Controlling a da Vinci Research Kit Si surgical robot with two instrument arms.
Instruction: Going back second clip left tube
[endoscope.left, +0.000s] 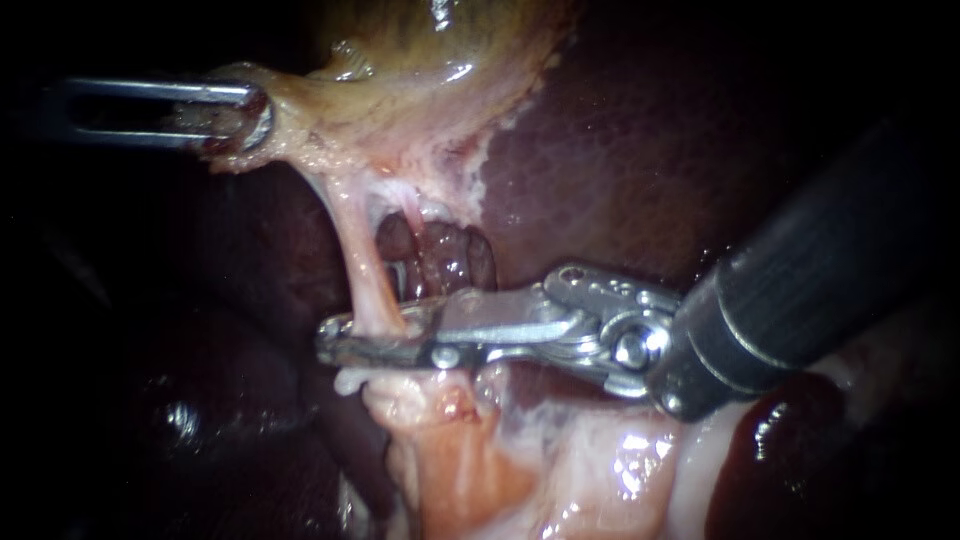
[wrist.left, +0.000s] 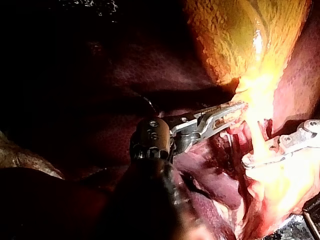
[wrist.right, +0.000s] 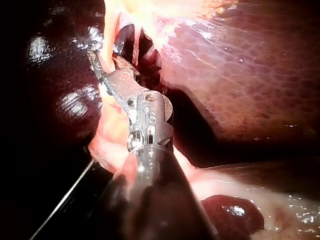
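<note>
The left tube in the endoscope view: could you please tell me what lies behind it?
Behind the left tube a gap shows dark red tissue and a thinner reddish strand. Lower down the right instrument crosses it, hiding that stretch; the white end of a clip shows just below its jaws.

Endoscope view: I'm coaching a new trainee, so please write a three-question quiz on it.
1. True or false: the left instrument has its jaws shut on the gallbladder.
2. The right instrument has its tip at: A the gallbladder's body; B the stretched left tube; C the left instrument.
3. Fill in: the dark red organ beside the gallbladder is the ____.
Key: 1 true; 2 B; 3 liver.
</note>
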